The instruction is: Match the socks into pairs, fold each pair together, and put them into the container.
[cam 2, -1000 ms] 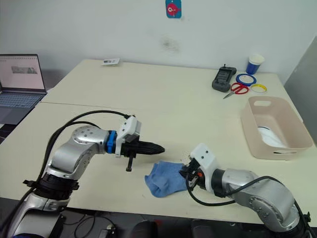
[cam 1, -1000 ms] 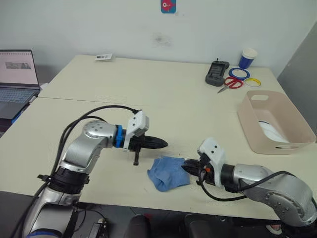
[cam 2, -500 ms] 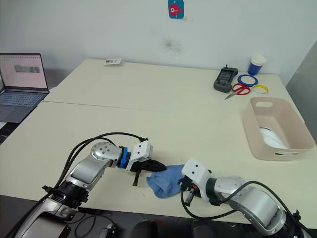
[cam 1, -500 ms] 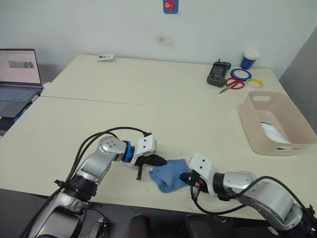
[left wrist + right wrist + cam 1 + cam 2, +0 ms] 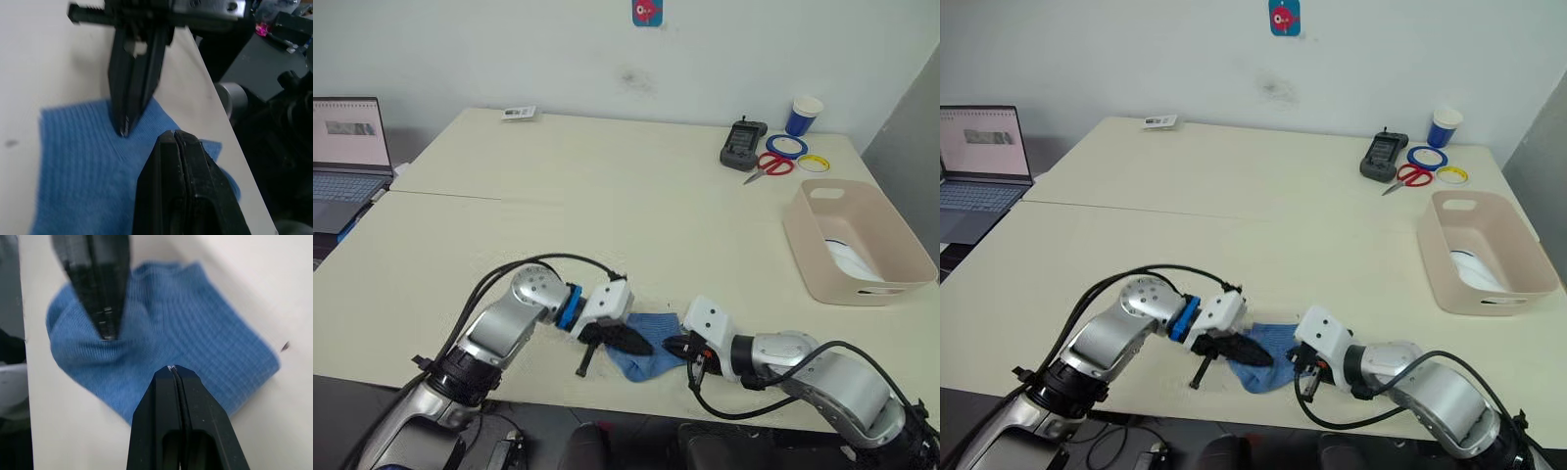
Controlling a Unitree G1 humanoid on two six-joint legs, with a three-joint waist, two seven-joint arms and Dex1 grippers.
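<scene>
At the far left a laptop (image 5: 348, 157) stands open beside the cream table (image 5: 607, 215). Near the table's front edge the left gripper (image 5: 628, 340) lies low over a folded blue sock bundle (image 5: 649, 345), its two black fingers pressed together with their tips held just above the cloth; in the left wrist view the fingers (image 5: 183, 191) are closed tight above the blue knit, and whether any fabric is pinched between them is hard to tell. Just right of it, the right gripper (image 5: 677, 345) meets the same bundle from the opposite side, its fingers likewise closed and touching the sock's edge; the right wrist view shows both grippers' tips over the ribbed fabric (image 5: 186, 352), the left one hovering above it. Farther back and right lie a black handheld device (image 5: 742, 143), red scissors (image 5: 768, 164), tape rolls (image 5: 786, 146) and a blue-and-white cup (image 5: 802, 115). At the right edge the pale pink container (image 5: 827, 264) holds something white (image 5: 850, 258), probably socks.
</scene>
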